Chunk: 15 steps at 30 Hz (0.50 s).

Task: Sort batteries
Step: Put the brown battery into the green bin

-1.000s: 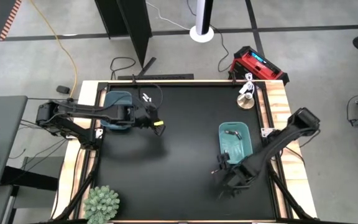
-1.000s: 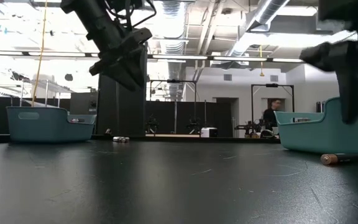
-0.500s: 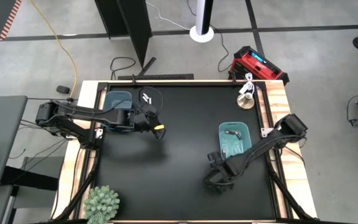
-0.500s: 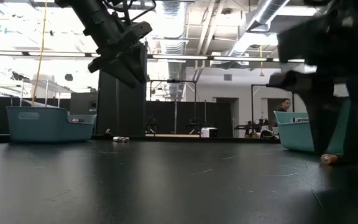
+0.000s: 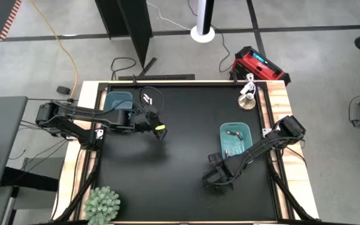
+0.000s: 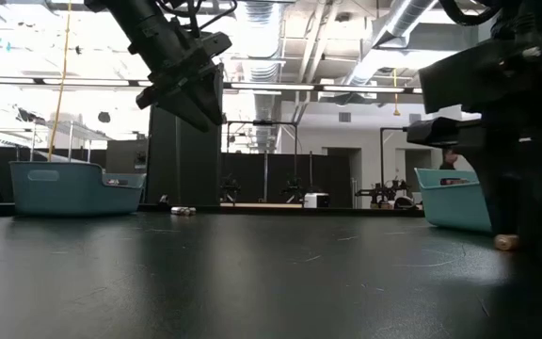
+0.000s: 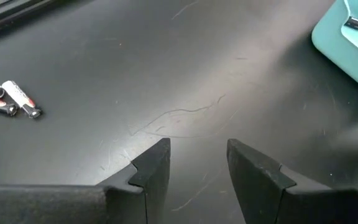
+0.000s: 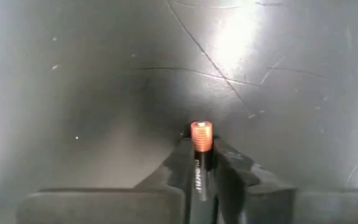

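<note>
Pinching a dark battery [image 8: 201, 158], the right gripper [image 8: 202, 177] shows this wrist-side and in the low view.

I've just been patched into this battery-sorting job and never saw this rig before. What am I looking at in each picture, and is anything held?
Two dark robot arms work at a black table. One camera looks straight down, one sits at table height, and one rides on each wrist. The left pincer hangs open above the table beside a teal bin; its wrist camera shows white batteries lying loose. The right pincer, low at the table near the second teal bin, has its fingers on either side of a dark battery with a copper end. A plant stands at a corner.
</note>
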Motion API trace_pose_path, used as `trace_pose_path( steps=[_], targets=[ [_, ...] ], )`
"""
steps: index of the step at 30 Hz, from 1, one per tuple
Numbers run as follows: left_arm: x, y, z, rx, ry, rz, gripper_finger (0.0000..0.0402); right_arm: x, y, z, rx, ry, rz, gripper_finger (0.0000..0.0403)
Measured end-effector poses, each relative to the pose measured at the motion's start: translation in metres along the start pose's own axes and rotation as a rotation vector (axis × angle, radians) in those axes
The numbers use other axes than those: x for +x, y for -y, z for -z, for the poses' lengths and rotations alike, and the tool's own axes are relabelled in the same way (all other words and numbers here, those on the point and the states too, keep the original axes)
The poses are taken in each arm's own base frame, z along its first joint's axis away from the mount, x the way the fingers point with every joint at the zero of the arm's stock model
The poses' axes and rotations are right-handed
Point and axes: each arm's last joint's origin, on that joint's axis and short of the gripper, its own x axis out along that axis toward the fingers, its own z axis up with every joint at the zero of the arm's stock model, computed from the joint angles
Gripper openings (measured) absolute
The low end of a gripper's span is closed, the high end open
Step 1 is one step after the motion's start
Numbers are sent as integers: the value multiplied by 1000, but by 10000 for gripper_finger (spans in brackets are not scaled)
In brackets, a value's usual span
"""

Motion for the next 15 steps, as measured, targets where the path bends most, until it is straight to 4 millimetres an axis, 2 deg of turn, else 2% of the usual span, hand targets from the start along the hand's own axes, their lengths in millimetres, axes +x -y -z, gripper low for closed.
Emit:
trace_pose_path(
  steps=[6,15],
  targets=[
    [0,0,0,-2,4,1,153,0,-1,-2,-31,26,-10,13],
    [0,0,-1,-3,7,4,153,-21,3,-29,-106,144,13,5]
  ],
)
